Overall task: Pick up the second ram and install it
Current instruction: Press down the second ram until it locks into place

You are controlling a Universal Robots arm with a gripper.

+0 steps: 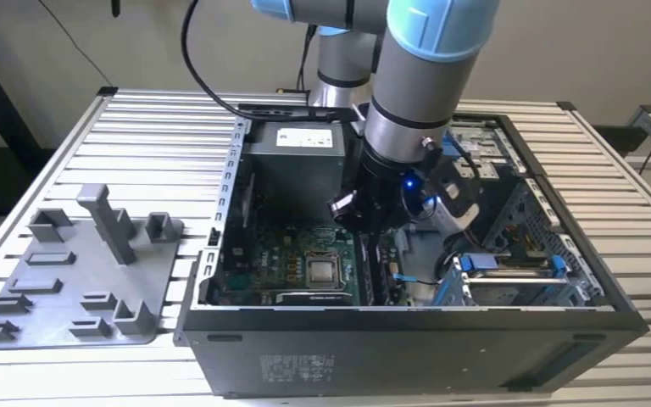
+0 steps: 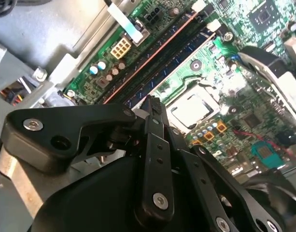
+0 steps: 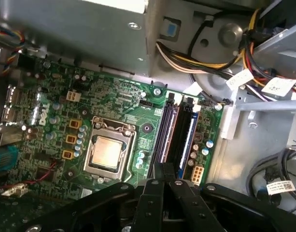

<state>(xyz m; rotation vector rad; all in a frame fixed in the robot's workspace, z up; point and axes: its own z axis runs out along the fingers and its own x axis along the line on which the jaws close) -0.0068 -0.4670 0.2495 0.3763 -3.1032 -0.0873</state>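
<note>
Item: second ram (image 3: pixel 179 131), a thin, dark, long narrow memory stick. It stood on edge among the long parallel slots of the board, beside a strip with a red-brown edge and a blue slot (image 3: pixel 189 137). In the second wrist view it showed as a dark band (image 2: pixel 163 59) next to the red line. Whether it was fully seated could not be told.

Gripper (image 3: pixel 163 166): black, linked metal. It hung directly over the near end of the slot rows, with its tip (image 2: pixel 152 101) just short of them. In the exterior view it sat low inside the case (image 1: pixel 371 222). The jaws were clenched shut, grasping nothing.

Board: green printed circuit motherboard (image 3: pixel 56 96), lying flat on the case floor.

Processor: square silver chip in a metal-framed socket (image 3: pixel 106 152), just beside the slot rows; it also showed in the exterior view (image 1: pixel 323 271).

Wiring: a bundle of yellow, red and black cables (image 3: pixel 186 53) ran past the far end of the slots.

Case: black open-sided computer tower (image 1: pixel 416 356), lying on its side, with a grey boxed power supply (image 1: pixel 292 157) at its far end.

Arm: silver tube with pale blue joint caps (image 1: pixel 416 93), reaching down into the case.

Tray: light grey plastic holder with upright blocks and ridges (image 1: pixel 65 288), on the exterior view's left, well apart from the gripper.

Surface: slatted aluminium top (image 1: pixel 156 119), carrying both case and tray.
</note>
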